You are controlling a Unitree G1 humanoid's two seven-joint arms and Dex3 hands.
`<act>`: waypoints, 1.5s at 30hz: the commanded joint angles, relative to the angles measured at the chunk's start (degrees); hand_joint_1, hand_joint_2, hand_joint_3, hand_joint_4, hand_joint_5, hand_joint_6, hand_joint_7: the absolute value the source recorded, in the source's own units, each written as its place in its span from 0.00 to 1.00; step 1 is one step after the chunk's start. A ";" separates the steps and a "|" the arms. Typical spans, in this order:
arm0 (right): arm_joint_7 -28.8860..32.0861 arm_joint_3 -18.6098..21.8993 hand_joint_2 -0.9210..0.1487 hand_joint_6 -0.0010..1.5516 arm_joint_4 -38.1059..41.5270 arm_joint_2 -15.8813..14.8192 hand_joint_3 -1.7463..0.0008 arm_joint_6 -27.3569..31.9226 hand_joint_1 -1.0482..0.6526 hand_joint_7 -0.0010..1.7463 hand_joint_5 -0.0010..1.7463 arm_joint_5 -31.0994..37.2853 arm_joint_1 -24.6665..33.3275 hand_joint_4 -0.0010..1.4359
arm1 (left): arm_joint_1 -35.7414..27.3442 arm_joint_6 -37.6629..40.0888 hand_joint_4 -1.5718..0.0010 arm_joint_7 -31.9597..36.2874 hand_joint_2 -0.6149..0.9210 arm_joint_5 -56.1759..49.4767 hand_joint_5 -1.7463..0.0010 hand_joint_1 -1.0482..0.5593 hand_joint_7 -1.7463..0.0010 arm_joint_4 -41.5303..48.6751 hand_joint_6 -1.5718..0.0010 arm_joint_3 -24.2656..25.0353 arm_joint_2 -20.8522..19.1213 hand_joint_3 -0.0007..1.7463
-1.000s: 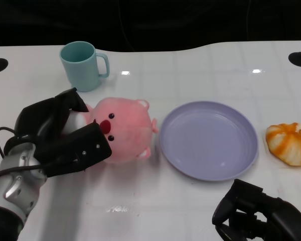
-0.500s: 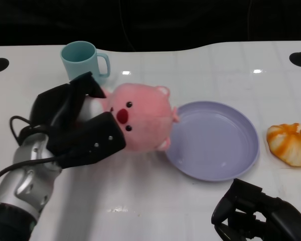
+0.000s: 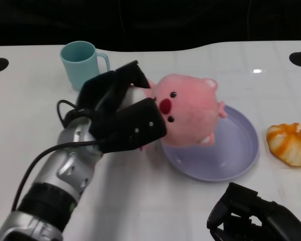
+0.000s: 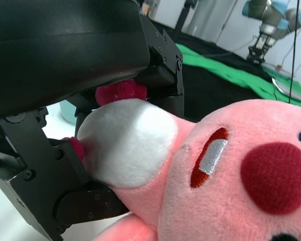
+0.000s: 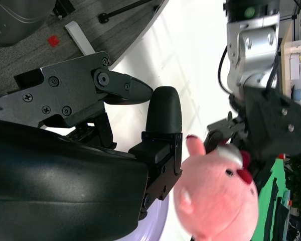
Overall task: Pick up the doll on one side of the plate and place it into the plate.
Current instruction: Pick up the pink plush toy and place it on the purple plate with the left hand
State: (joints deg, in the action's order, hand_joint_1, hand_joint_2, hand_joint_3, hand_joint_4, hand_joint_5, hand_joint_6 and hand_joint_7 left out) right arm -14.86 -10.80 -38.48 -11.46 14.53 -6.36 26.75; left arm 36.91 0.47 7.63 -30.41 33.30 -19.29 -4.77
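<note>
My left hand (image 3: 121,114) grips the pink plush doll (image 3: 186,110) and holds it in the air over the left part of the lilac plate (image 3: 238,150). In the left wrist view the doll (image 4: 226,175) fills the frame, its white patch pressed between my black fingers (image 4: 115,60). The right wrist view shows the doll (image 5: 215,196) held by the left hand (image 5: 263,120) above the plate's rim (image 5: 155,226). My right hand (image 3: 256,218) hovers at the front right edge of the table, fingers curled, holding nothing.
A teal mug (image 3: 83,64) stands at the back left, behind my left hand. An orange and white plush (image 3: 290,143) lies right of the plate. Black round holes (image 3: 300,58) mark the table's far corners.
My left hand has lifted the doll off the table and carried it to the right, from beside the plate to above its left part. The right hand stays put.
</note>
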 commanded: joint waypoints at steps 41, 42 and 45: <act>1.37 -1.23 0.05 0.29 -1.80 -0.59 0.64 1.60 0.49 0.97 1.00 -0.15 0.90 0.46 | 11.65 4.25 1.00 -14.87 1.00 -6.29 1.00 0.14 1.00 11.78 0.97 -13.43 4.34 0.25; 1.40 -1.29 0.05 0.29 -1.64 -0.67 0.64 1.28 0.49 0.97 1.00 0.15 0.85 0.46 | 11.29 4.21 1.00 -15.52 1.00 -6.60 1.00 0.12 1.00 10.49 0.99 -13.71 3.56 0.26; 1.45 -1.34 0.05 0.29 -1.37 -0.73 0.64 0.83 0.49 0.97 1.00 0.59 0.77 0.46 | 10.12 4.93 1.00 -18.25 1.00 -6.83 1.00 0.10 1.00 5.79 1.00 -13.78 1.22 0.28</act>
State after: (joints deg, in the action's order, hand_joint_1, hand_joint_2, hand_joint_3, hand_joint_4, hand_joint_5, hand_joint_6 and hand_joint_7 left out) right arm -13.35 -12.76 -40.12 -11.48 16.15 -6.01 27.45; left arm 47.63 4.95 -9.02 -36.70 41.19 -33.16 -1.83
